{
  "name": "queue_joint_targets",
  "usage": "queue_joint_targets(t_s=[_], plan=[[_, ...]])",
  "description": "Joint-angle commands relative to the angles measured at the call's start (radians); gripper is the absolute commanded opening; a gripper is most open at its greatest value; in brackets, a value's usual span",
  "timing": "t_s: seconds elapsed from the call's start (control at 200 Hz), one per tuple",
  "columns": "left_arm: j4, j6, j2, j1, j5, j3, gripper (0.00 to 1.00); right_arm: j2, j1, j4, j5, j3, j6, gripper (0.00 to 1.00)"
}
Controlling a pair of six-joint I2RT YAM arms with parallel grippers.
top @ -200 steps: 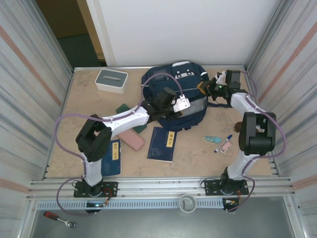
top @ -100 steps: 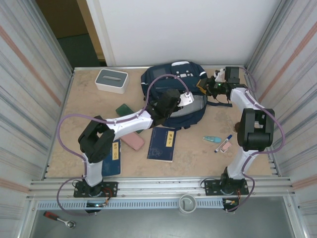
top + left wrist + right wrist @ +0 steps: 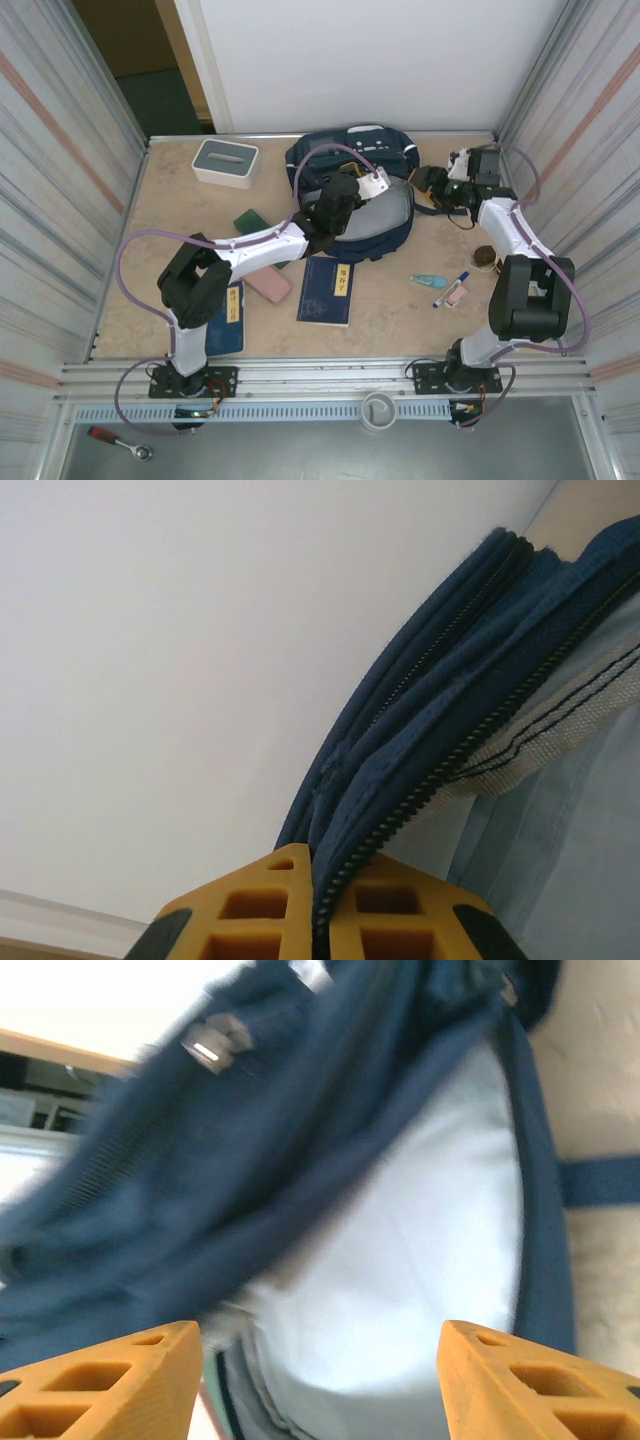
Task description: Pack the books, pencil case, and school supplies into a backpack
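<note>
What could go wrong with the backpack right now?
The left gripper pinches just the thin zipper edge of the backpack, so it might slip out and the opening could flop shut. The right gripper is open and holds nothing, so the backpack may slide.

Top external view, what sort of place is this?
Probably a robot test cell: striped curtains at the sides, an aluminium rail carrying two robot arms, and a beige tabletop staged with a backpack.

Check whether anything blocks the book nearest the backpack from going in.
Nothing lies between the book and the backpack. The left gripper, shut on its zipper edge, sits at the opening's back rim.
</note>
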Motion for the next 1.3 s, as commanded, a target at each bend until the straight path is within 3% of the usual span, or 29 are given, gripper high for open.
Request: queue_joint_targets(t_s=[0.0,0.286,0.486,0.586,0.766,0.952,1.227,1.292], plan=[[0.065,-0.112,-0.066,0.004,-0.047,0.013,0.00,-0.065,-0.006,-0.090,0.089,-0.052,-0.072,0.64],[-0.099,-0.399,-0.124,0.031,0.065,-0.029,0.00,-0.200,0.062,-0.283,0.466,-0.246,-0.179,0.72],[-0.143,-0.441,-0.117,0.040,0.093,-0.022,0.00,-0.260,0.331,-0.277,0.598,-0.339,-0.096,0.74],[-0.168,-0.467,-0.118,0.055,0.121,-0.016,0.00,-0.323,0.437,-0.177,0.540,-0.411,-0.087,0.77],[-0.206,-0.527,-0.130,0.086,0.168,-0.016,0.00,-0.310,0.563,0.020,0.285,-0.473,0.025,0.77],[-0.211,-0.554,-0.137,0.087,0.194,-0.026,0.00,-0.170,0.756,0.056,0.375,-0.434,0.164,0.71],[-0.213,-0.571,-0.165,0.087,0.210,-0.054,0.00,0.014,0.878,0.142,0.460,-0.386,0.233,0.58],[-0.213,-0.577,-0.166,0.088,0.213,-0.057,0.00,0.051,0.906,0.127,0.484,-0.355,0.225,0.50]])
